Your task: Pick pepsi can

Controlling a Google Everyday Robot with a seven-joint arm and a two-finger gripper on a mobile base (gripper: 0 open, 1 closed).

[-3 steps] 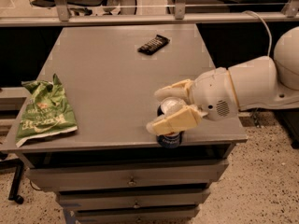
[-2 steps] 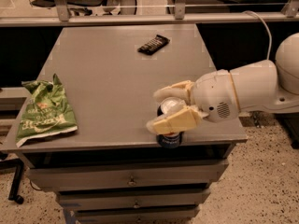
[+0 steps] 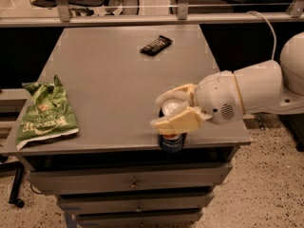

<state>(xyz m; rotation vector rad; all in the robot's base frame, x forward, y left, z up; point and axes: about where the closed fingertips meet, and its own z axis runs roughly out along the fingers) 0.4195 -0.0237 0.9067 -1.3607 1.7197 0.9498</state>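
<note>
The pepsi can (image 3: 172, 142) stands upright at the table's front edge, right of centre; its dark blue body and silver top show. My gripper (image 3: 172, 109) reaches in from the right and is around the can's upper part. One cream finger (image 3: 175, 94) lies against the far side and the other (image 3: 176, 123) against the near side. The can's base rests on the table (image 3: 109, 80).
A green snack bag (image 3: 45, 114) lies at the table's front left. A flat black wrapper (image 3: 156, 45) lies at the back centre. My white arm (image 3: 251, 91) extends off to the right. Drawers (image 3: 133, 184) sit below the table top.
</note>
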